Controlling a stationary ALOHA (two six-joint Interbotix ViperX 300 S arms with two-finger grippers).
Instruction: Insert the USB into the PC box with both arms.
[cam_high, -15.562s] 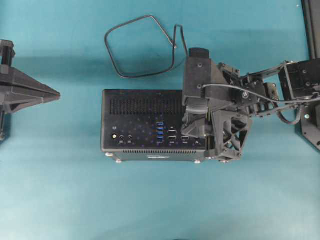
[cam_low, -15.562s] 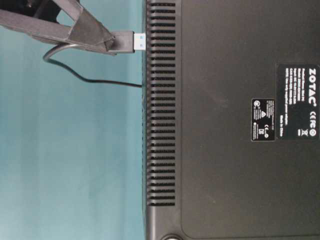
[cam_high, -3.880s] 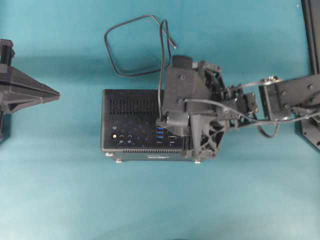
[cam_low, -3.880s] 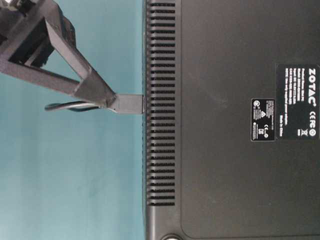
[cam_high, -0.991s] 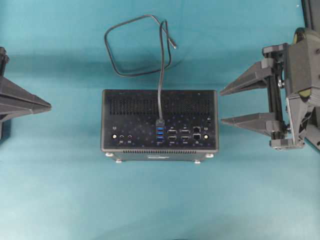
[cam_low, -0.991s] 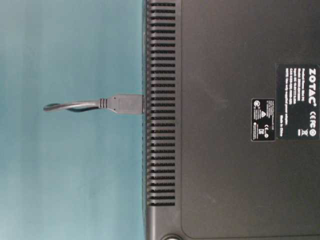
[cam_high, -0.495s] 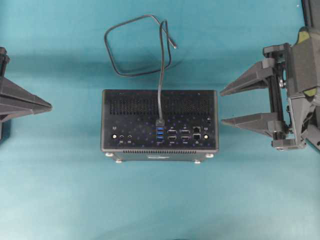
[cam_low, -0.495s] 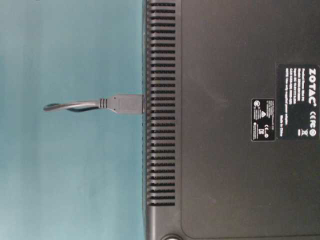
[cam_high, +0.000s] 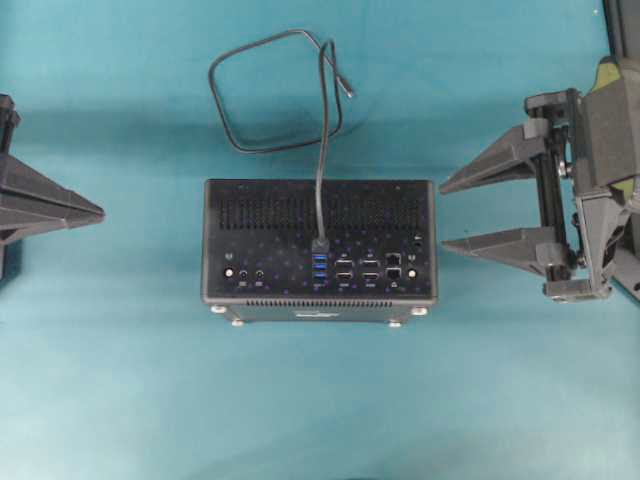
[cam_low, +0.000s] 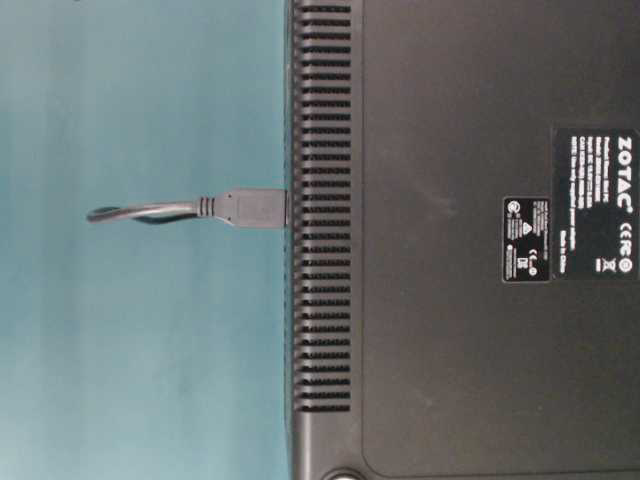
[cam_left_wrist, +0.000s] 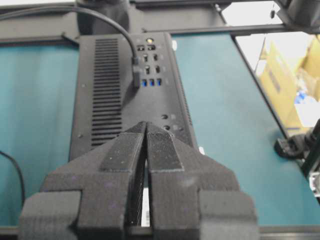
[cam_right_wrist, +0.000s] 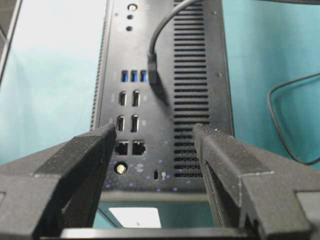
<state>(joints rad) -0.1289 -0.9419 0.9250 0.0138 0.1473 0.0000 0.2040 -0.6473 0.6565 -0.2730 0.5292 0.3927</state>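
1. One PC box (cam_high: 320, 243) in the middle of the teal counter (cam_high: 320, 400), port face up in the overhead view, vent grille (cam_high: 320, 211) along its far half, small silver feet (cam_high: 237, 321) showing at the near edge.
2. One USB (cam_high: 320, 243) plugged into the top of the blue-port column, the plug seated against the box face in the table-level view (cam_low: 252, 208).
3. Three blue USB ports (cam_high: 320, 268) free just below the plug; other sockets (cam_high: 368, 271) beside them to the right, two round jacks (cam_high: 251, 272) to the left.
4. Thin black cable (cam_high: 270, 90) running from the plug over the grille, then lying in one loop on the counter behind the box.
5. Left pincer (cam_high: 95, 211) at the left edge of the overhead view, jaws pressed together with nothing between, well apart from the box; same closed tips in its wrist view (cam_left_wrist: 146, 132).
6. Right pincer (cam_high: 445, 213) at the right, jaws spread wide and gripping nothing, tips near the box's right side but not touching.
7. Nothing lying between either pincer and the box.
8. Yellowish boxes (cam_left_wrist: 285, 75) beyond the counter's edge in the left wrist view.
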